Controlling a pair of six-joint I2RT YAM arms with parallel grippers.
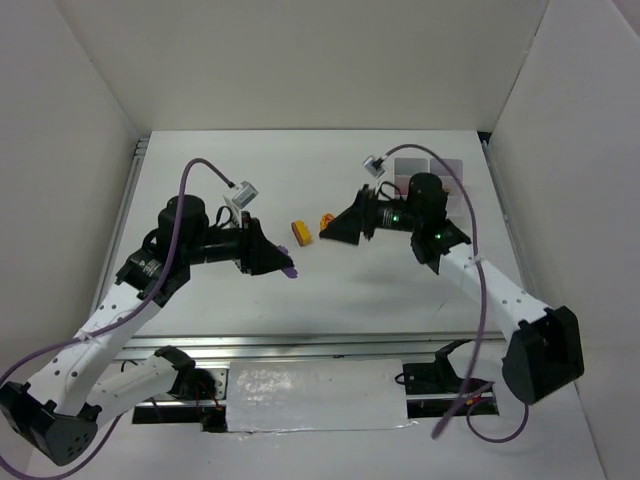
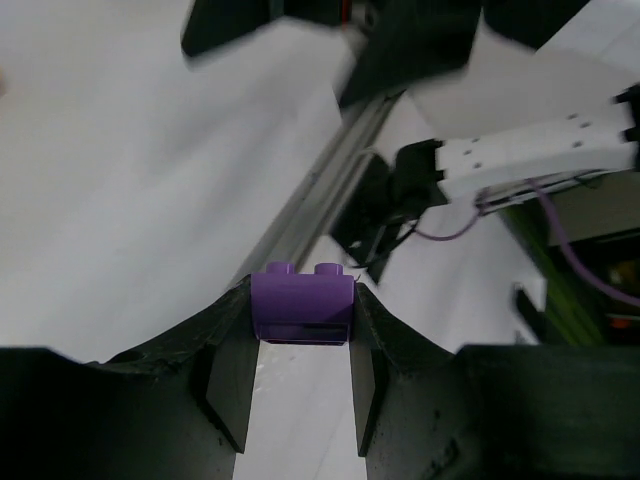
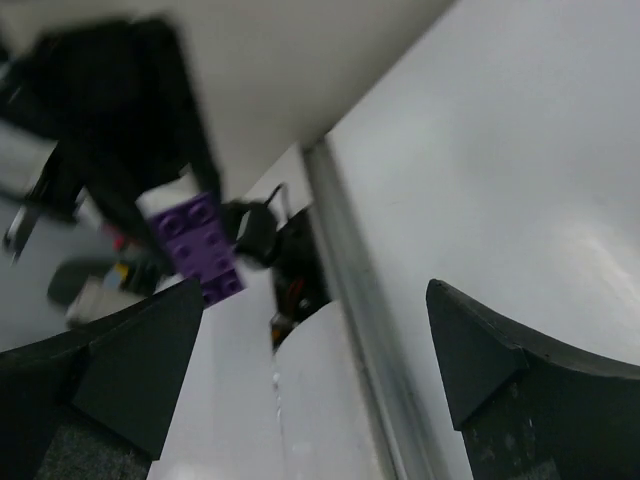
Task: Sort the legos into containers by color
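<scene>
Desk (image 1: 330, 300): white, flat, and enclosed by plain white walls (image 1: 300, 60) at the back and on both sides.

Left arm (image 1: 110, 320): reaches from the near left corner toward the middle of the desk, with its wrist pointing right.

Right arm (image 1: 490, 290): reaches from the near right corner toward the middle, with its wrist pointing left. The two wrists face each other across a gap.

Organiser tray (image 1: 450, 170): translucent and whitish, at the far right of the desk. The right arm's wrist hides part of it, and what its cells hold cannot be made out.

Left end effector (image 1: 280, 262) (image 2: 302, 322): black jaws clamped on a purple brick, one finger pressed to each side.

Right end effector (image 1: 335, 230) (image 3: 315, 290): jaws spread wide apart with nothing between them. It sits above the desk near the middle.

Purple brick (image 1: 289, 270) (image 2: 302, 308) (image 3: 195, 245): rectangular and pinched at the tips of the left fingers. Two studs show on top in the left wrist view. It lies clear of the tray, left of centre.

Yellow-orange brick (image 1: 299, 232): lies loose on the desk between the two end effectors, touching neither.

Small orange-red piece (image 1: 327, 220): on the desk just beside the right end effector's tips and right of the yellow-orange brick. It is too small to tell its shape.
</scene>
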